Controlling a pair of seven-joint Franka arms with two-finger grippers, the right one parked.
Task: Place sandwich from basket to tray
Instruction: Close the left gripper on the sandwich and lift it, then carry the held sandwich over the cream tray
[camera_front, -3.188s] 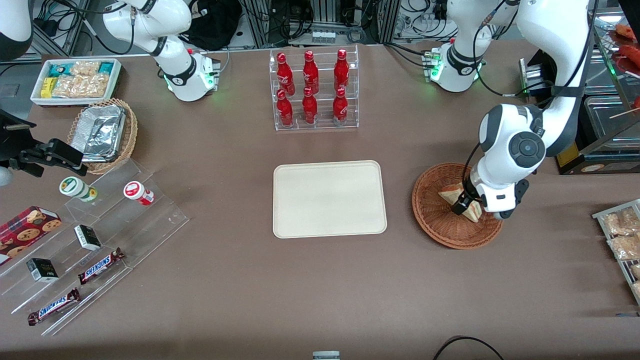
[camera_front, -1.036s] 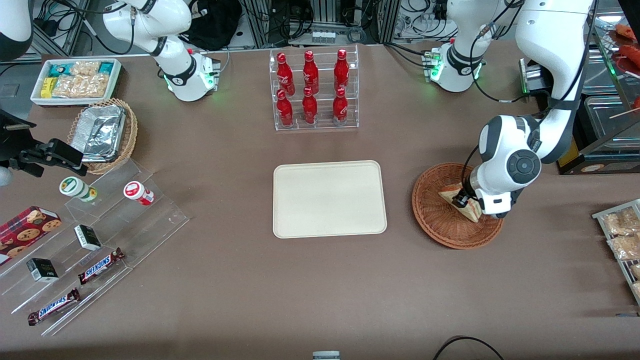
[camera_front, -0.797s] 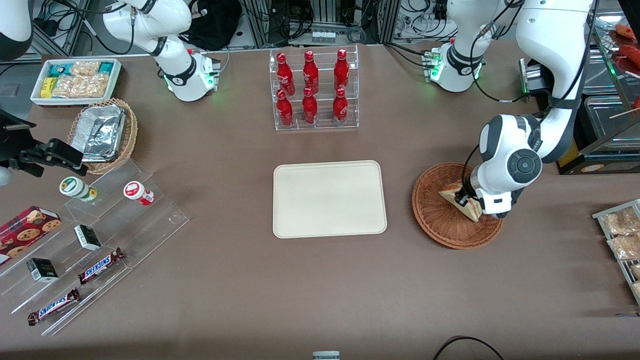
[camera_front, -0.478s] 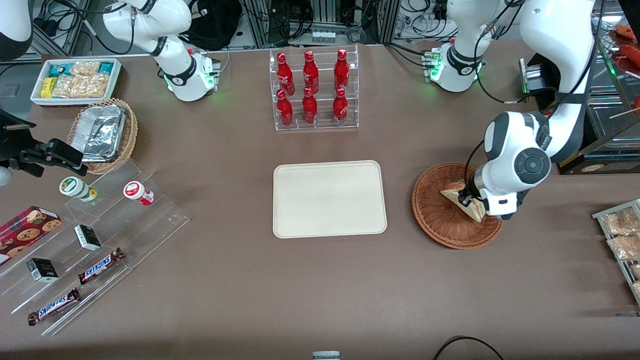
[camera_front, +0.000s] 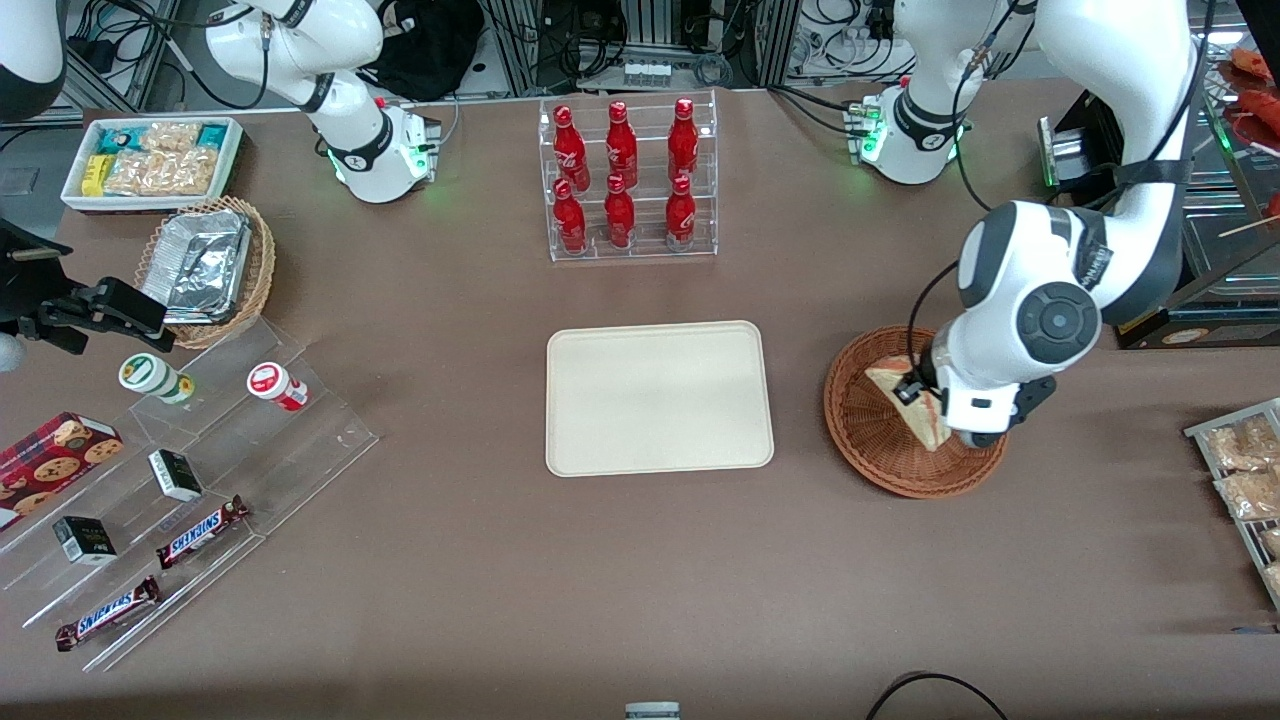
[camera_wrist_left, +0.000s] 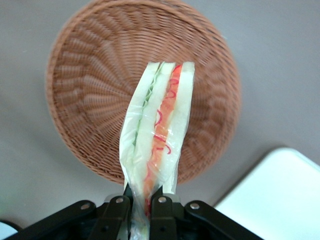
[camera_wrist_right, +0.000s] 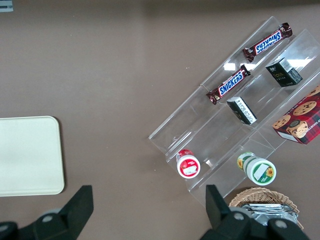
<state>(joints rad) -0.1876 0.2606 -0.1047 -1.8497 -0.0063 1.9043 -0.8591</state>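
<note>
gripper (camera_wrist_left: 141, 204) above brown tabletop (camera_front: 480, 560)

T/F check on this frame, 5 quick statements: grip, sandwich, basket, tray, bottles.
1. The gripper is shut on the sandwich. True.
2. The sandwich lies flat on the tray. False: it hangs from the gripper above the basket; nothing lies on the tray.
3. The basket holds a second sandwich. False: the wrist view shows only bare wicker under the held one.
4. The rack of red bottles stands farther from the front camera than the tray. True.
5. The gripper hovers over the tray. False: it is above the basket, beside the tray.
</note>
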